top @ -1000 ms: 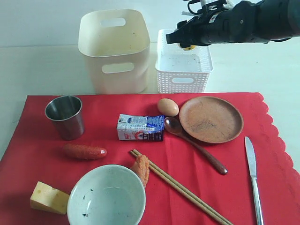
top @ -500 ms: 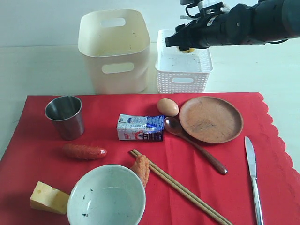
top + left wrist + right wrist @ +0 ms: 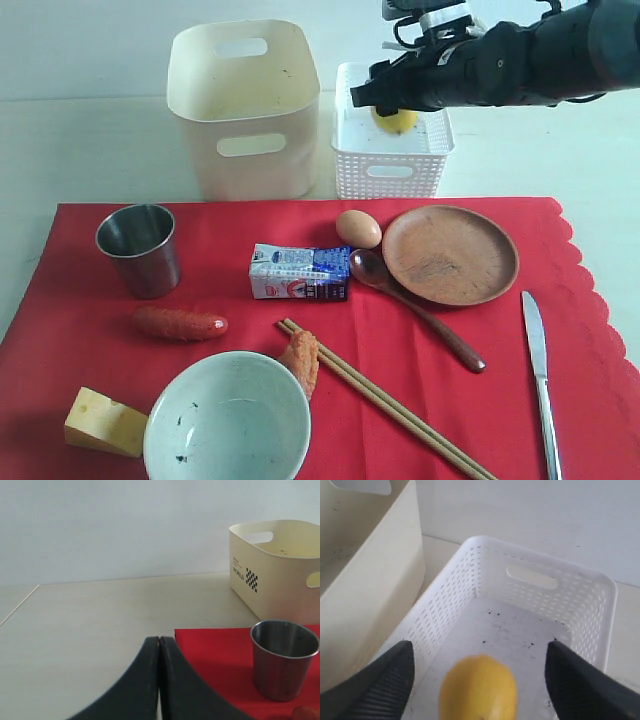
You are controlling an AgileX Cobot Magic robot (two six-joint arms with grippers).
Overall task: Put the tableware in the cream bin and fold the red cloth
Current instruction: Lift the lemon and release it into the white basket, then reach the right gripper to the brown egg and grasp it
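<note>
On the red cloth [image 3: 590, 330] lie the steel cup [image 3: 139, 250], the pale bowl [image 3: 228, 420], the brown plate [image 3: 450, 254], the wooden spoon [image 3: 415, 310], the chopsticks [image 3: 390, 402] and the knife [image 3: 540, 375]. Behind the cloth stands the cream bin [image 3: 245, 110], with nothing showing inside it. My right gripper [image 3: 479, 649] hangs open over the white lattice basket [image 3: 390, 170]; a lemon [image 3: 479, 690] sits free below its fingers. My left gripper [image 3: 159, 640] is shut on nothing, held up beside the cloth's corner near the cup [image 3: 284, 660].
An egg [image 3: 358, 228], a milk carton [image 3: 300, 272], a sausage, a piece of fried food and a cheese wedge [image 3: 104, 422] lie among the tableware. The right arm spans the back right above the basket.
The right gripper's jaws have spread and the lemon has left them, now showing inside the white basket. The arm has lowered slightly.
</note>
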